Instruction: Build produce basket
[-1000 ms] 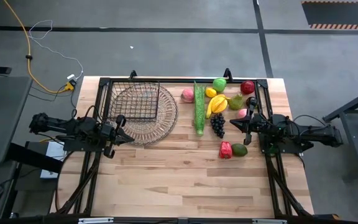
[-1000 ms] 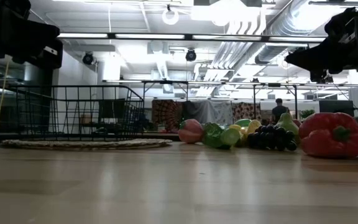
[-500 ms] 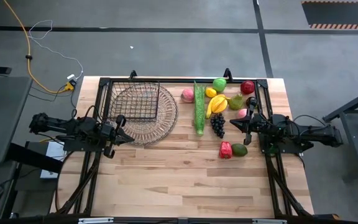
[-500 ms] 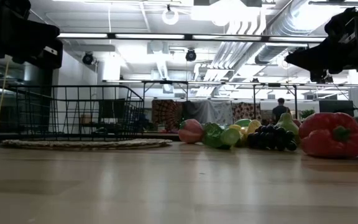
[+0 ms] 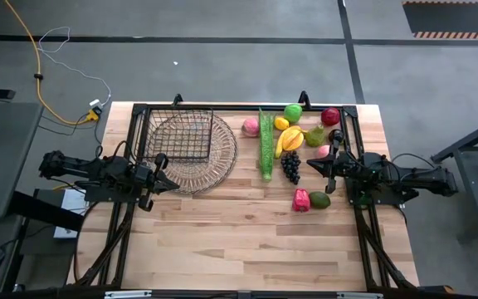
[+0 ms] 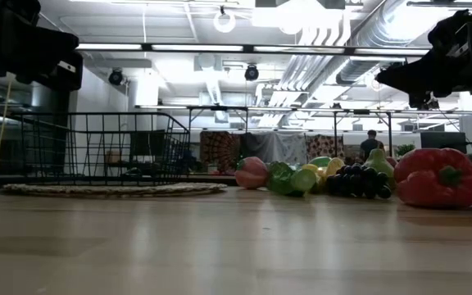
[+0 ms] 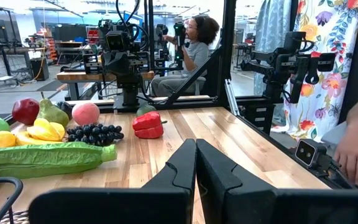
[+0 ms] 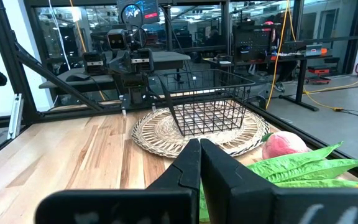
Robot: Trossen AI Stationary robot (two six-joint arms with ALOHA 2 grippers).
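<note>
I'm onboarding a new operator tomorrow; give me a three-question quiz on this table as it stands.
1. True or false: the black wire basket already holds some produce.
2. What does the basket sit on? A) bare table B) round woven tray C) a box
3. Fill in: the fingers of the left gripper and right gripper are both ____.

Key
1. False. The basket holds nothing; fruit such as the purple grapes and the long green stalk lies on the table to its right.
2. B, the woven tray.
3. Shut, holding nothing.
</note>
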